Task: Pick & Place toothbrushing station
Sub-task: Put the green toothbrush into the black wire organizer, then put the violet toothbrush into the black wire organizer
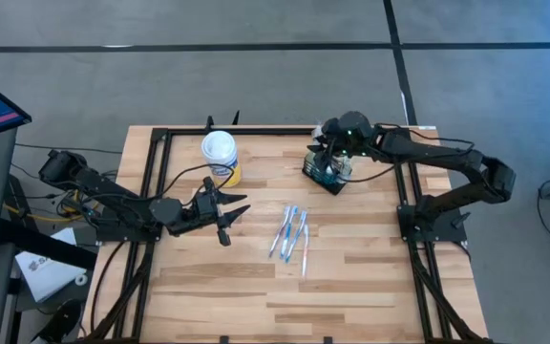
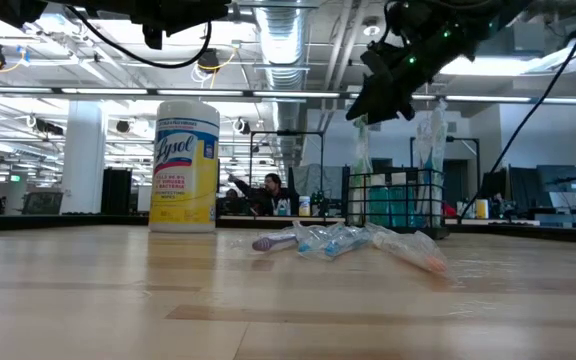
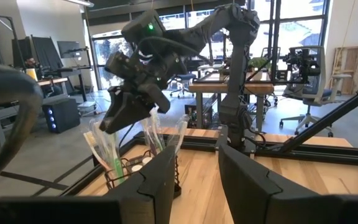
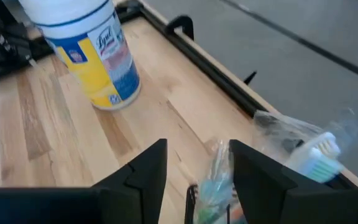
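so the black wire-mesh caddy (image 1: 326, 174) is sitting near the far right part of the wooden table (image 1: 256, 296), just inside the black frame rail on that side. it's got wrapped toothbrushes standing up in it, you can see them poking out the top in the low view (image 2: 430, 135), and there's one with a green handle showing in the left wrist view (image 3: 114, 163).

the right gripper (image 1: 337, 153) is hanging right over the caddy, pointing down at it. in its own wrist view the two dark fingers (image 4: 143, 176) are sitting apart with a wrapped brush (image 4: 217, 180) showing in the gap between them, and they aren't pinching anything, so the claw's open and empty as far as i can see. another wrapped brush with a white and green head (image 4: 319, 155) is standing in the caddy, poking out to the side.

the left gripper (image 1: 229, 218) is parked over the left-middle of the table, well apart from the caddy, pointing toward the right. its fingers (image 3: 160, 180) are spread partway with nothing between them.

a little pile of wrapped toothbrushes (image 1: 292, 235) is lying flat in the middle of the table, between the two arms. the yellow lysol wipes canister (image 1: 221, 157) with the white lid is standing upright toward the far left, near the left gripper.

there's a person (image 2: 271, 190) way back in the room behind the table in the low view.
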`<action>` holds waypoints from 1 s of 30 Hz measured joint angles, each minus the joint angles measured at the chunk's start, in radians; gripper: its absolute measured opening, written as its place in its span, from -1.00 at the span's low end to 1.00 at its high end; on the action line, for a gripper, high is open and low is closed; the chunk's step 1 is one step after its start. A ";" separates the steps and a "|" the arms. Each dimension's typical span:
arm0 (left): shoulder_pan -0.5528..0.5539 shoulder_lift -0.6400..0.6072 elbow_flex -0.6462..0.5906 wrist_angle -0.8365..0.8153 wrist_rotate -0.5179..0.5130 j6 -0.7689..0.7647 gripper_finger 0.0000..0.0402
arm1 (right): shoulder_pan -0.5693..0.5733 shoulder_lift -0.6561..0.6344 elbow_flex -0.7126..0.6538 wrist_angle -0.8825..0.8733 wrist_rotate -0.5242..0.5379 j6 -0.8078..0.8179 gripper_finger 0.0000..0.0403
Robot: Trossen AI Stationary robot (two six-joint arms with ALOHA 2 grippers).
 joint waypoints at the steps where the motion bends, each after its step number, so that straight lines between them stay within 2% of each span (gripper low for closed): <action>1: 0.000 0.000 0.000 0.000 0.000 0.000 -0.41 | 0.001 -0.006 0.015 -0.033 0.001 0.000 -0.21; 8: 0.000 0.000 0.000 0.000 0.000 0.000 -0.41 | 0.009 -0.030 0.112 -0.140 0.003 0.000 -0.30; 14: -0.001 0.000 0.000 0.000 0.012 -0.017 -0.41 | 0.062 -0.066 0.150 -0.229 0.003 0.007 -0.37; 21: 0.003 0.034 0.000 0.004 0.146 -0.117 -0.41 | 0.181 -0.075 0.178 -0.393 0.003 0.048 -0.41; 30: 0.032 0.152 0.003 0.007 0.149 -0.311 -0.41 | 0.340 -0.074 0.178 -0.519 0.003 0.097 -0.41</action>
